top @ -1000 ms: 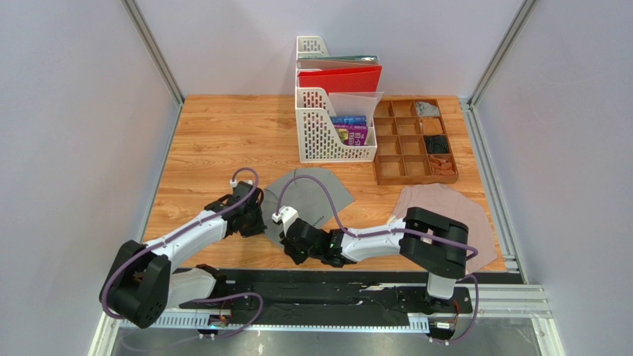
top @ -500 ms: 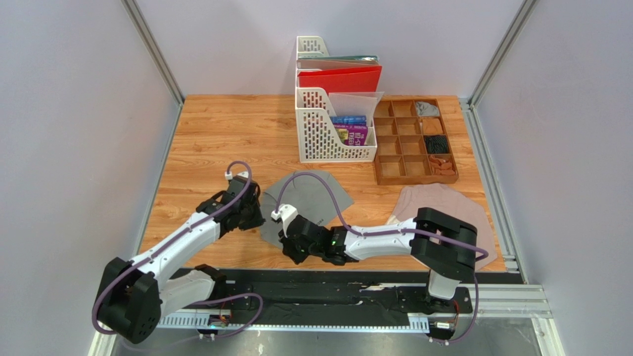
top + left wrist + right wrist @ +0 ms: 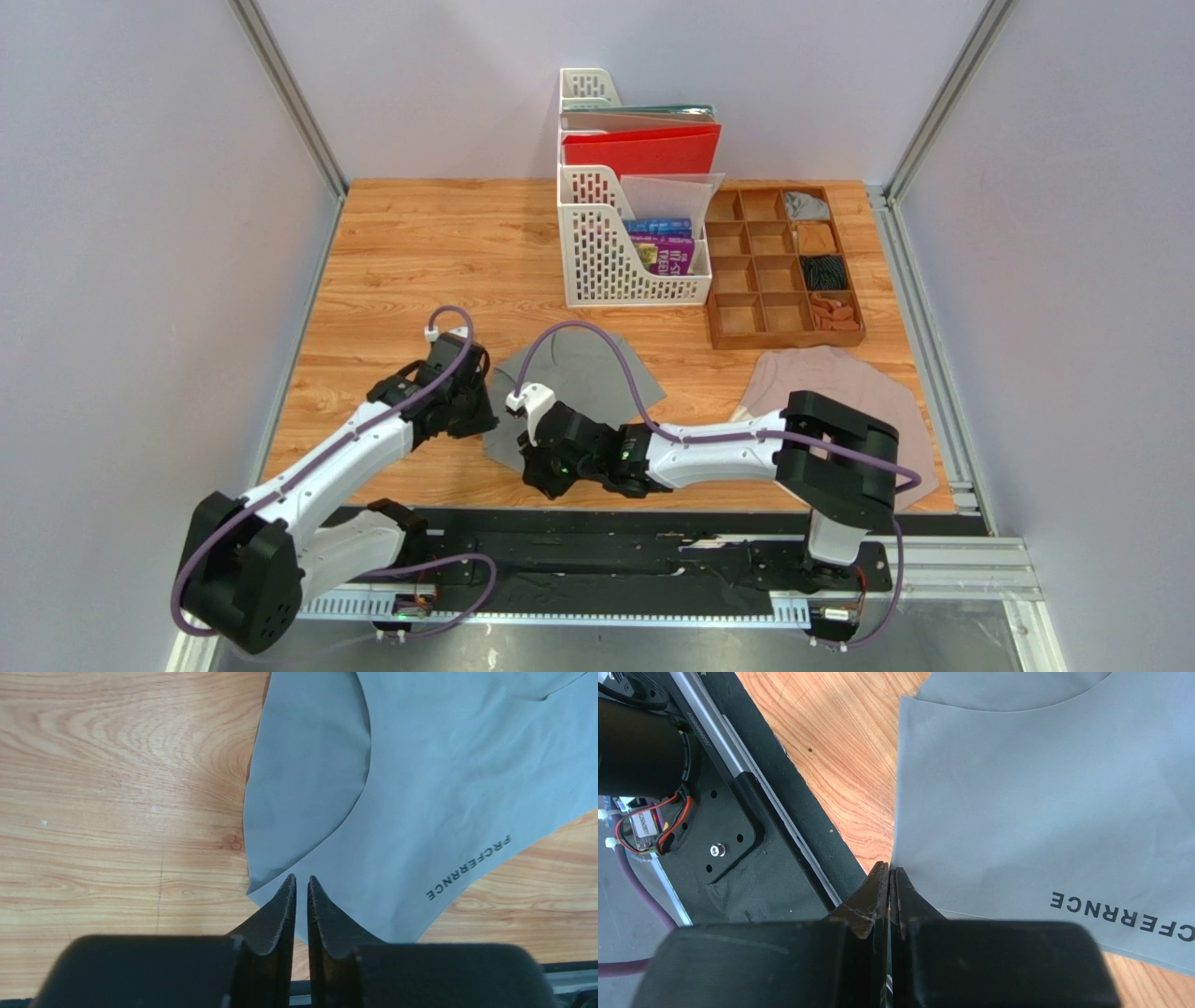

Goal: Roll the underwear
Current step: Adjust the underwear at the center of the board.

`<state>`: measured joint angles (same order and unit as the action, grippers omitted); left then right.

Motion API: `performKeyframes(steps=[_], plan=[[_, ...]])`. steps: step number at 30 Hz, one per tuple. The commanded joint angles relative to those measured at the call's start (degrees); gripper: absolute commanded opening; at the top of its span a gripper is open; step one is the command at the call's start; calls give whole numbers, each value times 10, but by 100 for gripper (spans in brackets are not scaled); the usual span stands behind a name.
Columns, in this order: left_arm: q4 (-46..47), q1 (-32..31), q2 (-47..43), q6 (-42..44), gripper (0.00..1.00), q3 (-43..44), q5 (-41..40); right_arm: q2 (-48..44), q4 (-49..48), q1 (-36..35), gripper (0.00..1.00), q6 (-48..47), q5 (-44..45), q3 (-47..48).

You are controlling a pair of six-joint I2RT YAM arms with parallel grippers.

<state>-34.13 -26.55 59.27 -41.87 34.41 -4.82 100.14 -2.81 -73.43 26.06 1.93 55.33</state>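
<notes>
The grey underwear (image 3: 582, 367) lies flat on the wooden table, its dark printed line (image 3: 469, 868) near one edge. In the left wrist view my left gripper (image 3: 302, 879) hovers over the cloth's corner (image 3: 281, 875), jaws parted by a narrow slit with grey cloth showing through it. My right gripper (image 3: 890, 866) is shut at the near edge of the grey underwear (image 3: 1046, 791), and that edge runs into its tips. From above, the left gripper (image 3: 470, 406) and right gripper (image 3: 540, 455) flank the garment's near-left side. The pinkish-beige underwear (image 3: 842, 381) lies at right, partly under the right arm.
White file racks (image 3: 631, 238) with folders and books stand at the back centre. A wooden compartment tray (image 3: 783, 266) sits to their right. The black base rail (image 3: 773, 833) runs along the near table edge, just beside the right gripper.
The left jaws have parted slightly from shut. The right gripper has shifted left, and the grey underwear's near edge has moved left with it.
</notes>
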Motion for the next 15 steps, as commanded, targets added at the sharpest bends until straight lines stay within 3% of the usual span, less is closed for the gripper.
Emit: performKeyframes(steps=[1, 6, 15], plan=[[25, -2, 34, 4, 23, 7, 17, -6, -18, -3, 0, 22, 18, -7], [13, -2, 55, 0, 36, 11, 8, -12, -23, -3, 0, 27, 27, -15], [-1, -2, 40, -23, 35, -10, -5, -14, -38, -4, 0, 29, 29, -32]])
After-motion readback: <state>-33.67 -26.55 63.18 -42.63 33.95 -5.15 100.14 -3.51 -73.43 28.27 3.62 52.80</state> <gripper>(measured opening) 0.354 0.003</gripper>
